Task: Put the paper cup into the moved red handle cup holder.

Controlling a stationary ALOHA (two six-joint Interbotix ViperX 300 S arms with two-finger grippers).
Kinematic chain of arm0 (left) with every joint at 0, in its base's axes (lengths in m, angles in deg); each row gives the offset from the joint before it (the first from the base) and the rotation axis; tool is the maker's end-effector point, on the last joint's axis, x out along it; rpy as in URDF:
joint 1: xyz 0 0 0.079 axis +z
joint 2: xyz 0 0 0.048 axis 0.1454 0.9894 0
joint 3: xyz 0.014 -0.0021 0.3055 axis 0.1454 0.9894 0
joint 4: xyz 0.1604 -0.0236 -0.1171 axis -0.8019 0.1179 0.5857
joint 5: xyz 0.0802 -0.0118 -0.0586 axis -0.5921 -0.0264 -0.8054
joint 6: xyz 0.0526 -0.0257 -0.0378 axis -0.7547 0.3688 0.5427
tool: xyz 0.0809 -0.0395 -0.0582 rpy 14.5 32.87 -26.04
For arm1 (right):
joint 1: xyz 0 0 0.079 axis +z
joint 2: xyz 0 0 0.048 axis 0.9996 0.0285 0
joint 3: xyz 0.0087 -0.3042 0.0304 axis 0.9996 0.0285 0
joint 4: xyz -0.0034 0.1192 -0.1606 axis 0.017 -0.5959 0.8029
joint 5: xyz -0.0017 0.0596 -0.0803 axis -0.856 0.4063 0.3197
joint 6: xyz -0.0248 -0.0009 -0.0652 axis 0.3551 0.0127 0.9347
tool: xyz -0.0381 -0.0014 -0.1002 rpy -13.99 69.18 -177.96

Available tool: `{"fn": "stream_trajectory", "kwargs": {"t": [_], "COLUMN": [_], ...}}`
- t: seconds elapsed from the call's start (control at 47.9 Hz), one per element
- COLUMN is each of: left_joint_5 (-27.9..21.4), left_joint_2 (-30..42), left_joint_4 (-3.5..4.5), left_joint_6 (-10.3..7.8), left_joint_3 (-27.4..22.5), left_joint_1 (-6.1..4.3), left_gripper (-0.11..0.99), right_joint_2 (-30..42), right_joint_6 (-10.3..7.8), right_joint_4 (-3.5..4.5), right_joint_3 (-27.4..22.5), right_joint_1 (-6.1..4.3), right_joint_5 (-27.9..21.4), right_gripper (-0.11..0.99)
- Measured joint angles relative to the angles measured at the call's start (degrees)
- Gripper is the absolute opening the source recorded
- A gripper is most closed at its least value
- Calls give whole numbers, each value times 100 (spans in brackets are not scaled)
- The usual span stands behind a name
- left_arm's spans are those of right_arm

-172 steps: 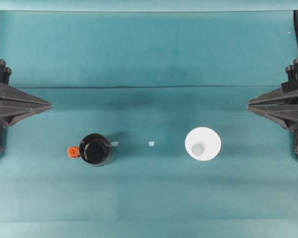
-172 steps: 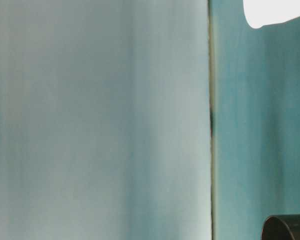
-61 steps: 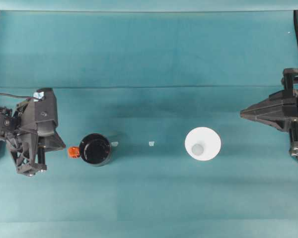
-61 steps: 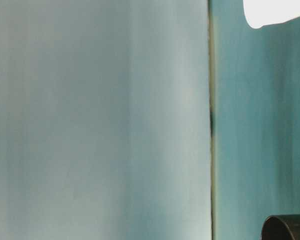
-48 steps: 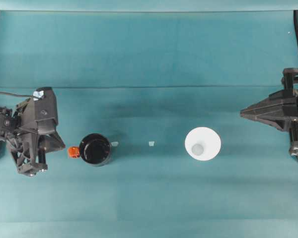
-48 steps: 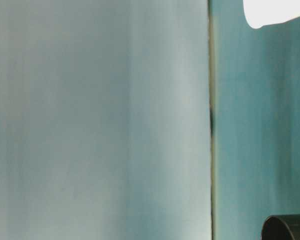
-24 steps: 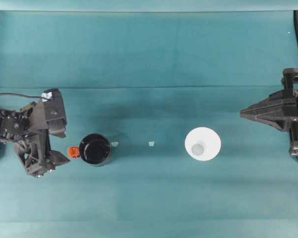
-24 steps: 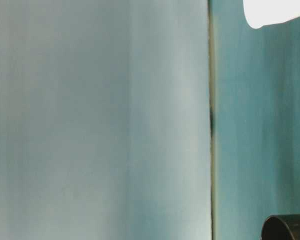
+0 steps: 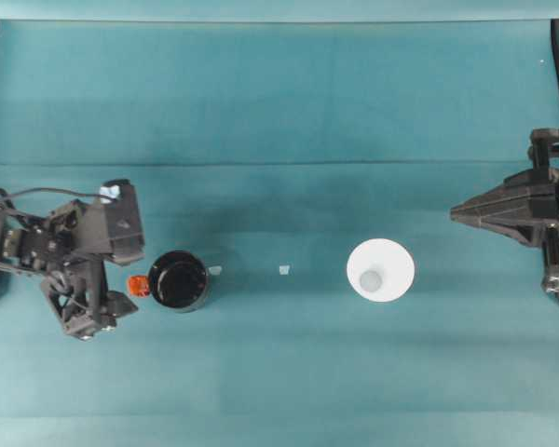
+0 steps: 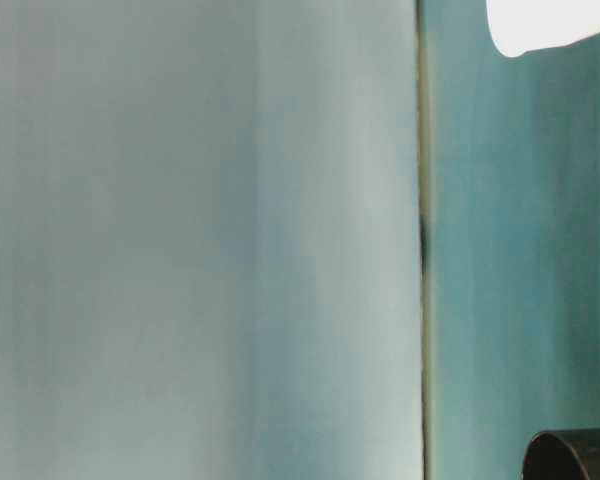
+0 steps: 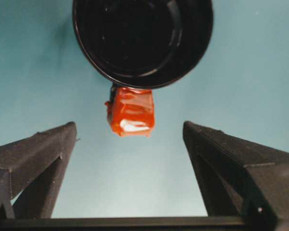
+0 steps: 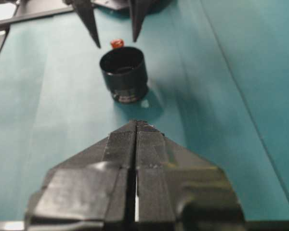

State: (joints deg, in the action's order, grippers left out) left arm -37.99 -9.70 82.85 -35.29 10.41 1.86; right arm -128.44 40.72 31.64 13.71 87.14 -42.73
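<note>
Now the left pincer [image 11: 130,134] is spread wide, its two black fingers [image 11: 36,154] on either side of the small red-orange handle stub [image 11: 131,111] without touching it; that stub sticks out of the glossy black round red handle cup holder [image 9: 179,280], which stands upright on the teal-covered worktop [image 9: 279,112] just beside the pincer; overhead, left pincer [image 9: 130,279] sits at the holder's left side; two small pale scraps [image 9: 283,270] lie between holder and the plain white paper cup [image 9: 380,270], upright, well apart to the right; right pincer [image 9: 458,213] is clenched with fingers pressed together, grasping nothing, near the worktop's right edge, apart from the cup.
</note>
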Motion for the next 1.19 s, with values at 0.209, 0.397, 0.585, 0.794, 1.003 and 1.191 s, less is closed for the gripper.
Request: {"fn": "stream_trajectory", "kwargs": {"t": [0.209,0.397,0.585,0.794,1.003,1.191], "left_joint_5": [167,202,211,211,211,220], "left_joint_2": [290,457,492,501,510,527], "left_joint_4": [0,-9,-9,-9,-9,-9], "left_joint_6": [-26,-53,-149,-149,-149,-149], "left_joint_3": [-26,-62,-79,-88,-88,-105], "left_joint_1": [-9,0,0,-9,-9,-9], "left_gripper": [99,99,99,99,99,99], "right_joint_2": [0,0,0,0,0,0], "right_joint_6": [0,0,0,0,0,0], "right_joint_4": [-9,-9,0,0,0,0], "right_joint_3": [0,0,0,0,0,0], "right_joint_1": [-44,-62,-70,-62,-62,-62], "right_joint_5": [0,0,0,0,0,0], "right_gripper": [-10,-10,-10,-10,-10,-10]}}
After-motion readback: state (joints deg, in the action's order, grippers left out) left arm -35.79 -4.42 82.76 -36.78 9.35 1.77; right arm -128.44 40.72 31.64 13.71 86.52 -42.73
